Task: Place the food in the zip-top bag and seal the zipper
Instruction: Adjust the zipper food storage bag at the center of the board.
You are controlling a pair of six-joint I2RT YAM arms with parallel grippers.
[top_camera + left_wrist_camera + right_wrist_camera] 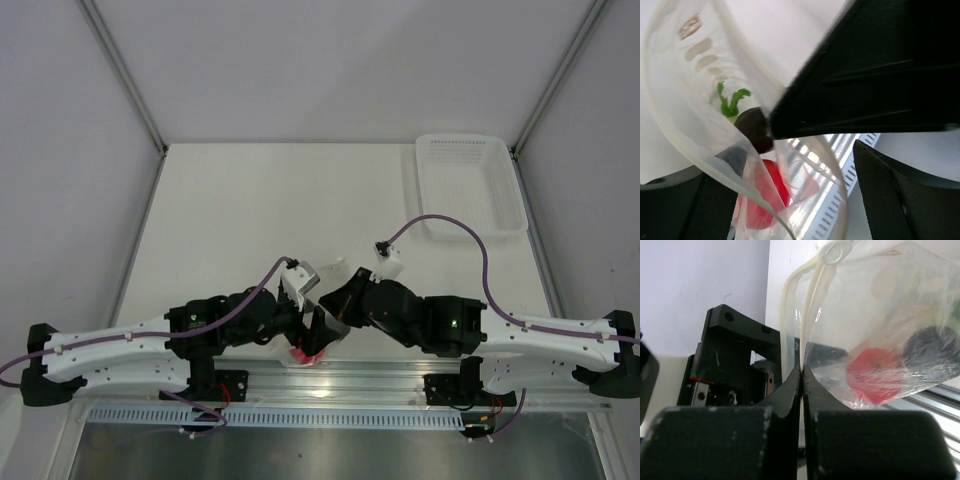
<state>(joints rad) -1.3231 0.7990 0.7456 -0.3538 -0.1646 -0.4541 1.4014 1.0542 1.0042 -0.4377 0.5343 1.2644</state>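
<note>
The clear zip-top bag (890, 315) hangs between the two arms near the table's front edge. Inside it lie the red tomato (875, 372), the dark ball (930, 347) and the radish, whose green leaves (732, 102) show. My right gripper (802, 372) is shut on the bag's edge, where the pale zipper strip (810, 305) runs down into the jaws. My left gripper (800, 200) stands open, its fingers (890, 200) wide on either side of the bag (805, 170), with the tomato (762, 195) and the ball (754, 127) seen through the plastic. From above, the bag (312, 345) is mostly hidden by both wrists.
A white ribbed plastic basket (470, 185) stands at the back right of the table. A metal rail (350, 385) with the arm bases runs along the near edge, just below the bag. Grey walls (80, 150) enclose the table (250, 210).
</note>
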